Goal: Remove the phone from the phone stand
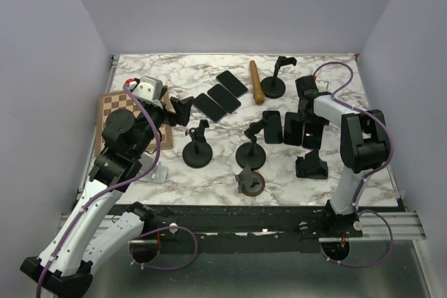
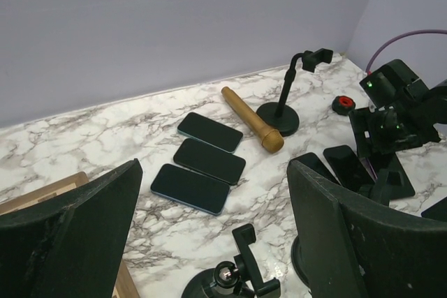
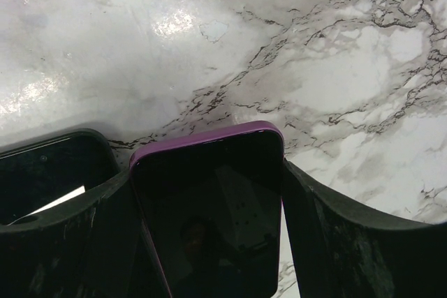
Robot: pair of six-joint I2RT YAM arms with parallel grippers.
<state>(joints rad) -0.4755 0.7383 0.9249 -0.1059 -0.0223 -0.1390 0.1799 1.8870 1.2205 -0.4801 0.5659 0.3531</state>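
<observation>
The right hand (image 1: 307,127) is low over the right part of the marble counter (image 1: 209,172), and its two fingers (image 3: 349,242) are pressed on the long edges of the phone (image 3: 209,221), one finger on each side. This phone has a dark screen and a purple case, and its upper end stands out beyond the fingertips, with the bare marble behind it. From the top camera I cannot tell whether its lower end is still sitting in a stand. Just beside it, on the left in the wrist view, is another dark phone (image 3: 49,179). A low black stand (image 1: 311,165) is on the counter near this hand, on the side of the arm bases. The left hand (image 1: 183,109) is spread wide and holds nothing; it hangs above the left middle of the counter, next to a chessboard (image 1: 126,113). In front of it three dark phones (image 2: 209,161) lie flat in a row, and beyond them are a wooden rod (image 2: 253,119) and a tall stand with a round base (image 2: 278,118).
</observation>
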